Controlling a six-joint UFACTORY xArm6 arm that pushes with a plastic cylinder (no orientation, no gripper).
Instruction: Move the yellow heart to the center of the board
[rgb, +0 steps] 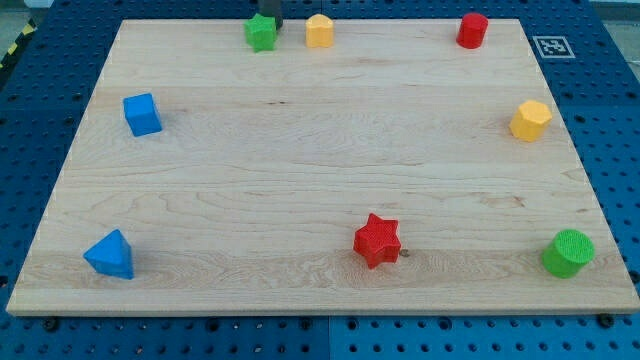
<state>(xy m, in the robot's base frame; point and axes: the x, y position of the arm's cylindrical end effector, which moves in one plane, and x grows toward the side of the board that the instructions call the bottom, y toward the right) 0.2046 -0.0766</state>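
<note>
Single camera view of the board (300, 160) lying on a blue perforated counter (612, 110).

**Hidden or cut off.** Only the lowest stub of the dark rod shows, cut by the view's top edge; the arm above it is out of view. No pincer state can be told: the frame shows only a bare rod end. The shape of the yellow block at the top is hard to make out and is read here as a heart.

**Pose.** My tip (272, 23) stands at the board's top edge, just beside the upper right of the green star (260, 32); whether they touch cannot be told. It lies between that star and the yellow heart (319, 31), apart from the heart.

**Task block.** The yellow heart sits at the top edge, slightly left of the midline and well apart from the board's centre.

**Other things.**
- Red cylinder (472, 29): near the top right corner.
- Yellow hexagon (530, 120): near the right edge.
- Green cylinder (568, 252): bottom right corner.
- Red star (377, 240): near the bottom edge, right of the midline.
- Blue cube (142, 114): near the left edge.
- Blue triangle (110, 254): bottom left corner.
- Black-and-white marker (553, 46): on the counter beside the top right corner.
</note>
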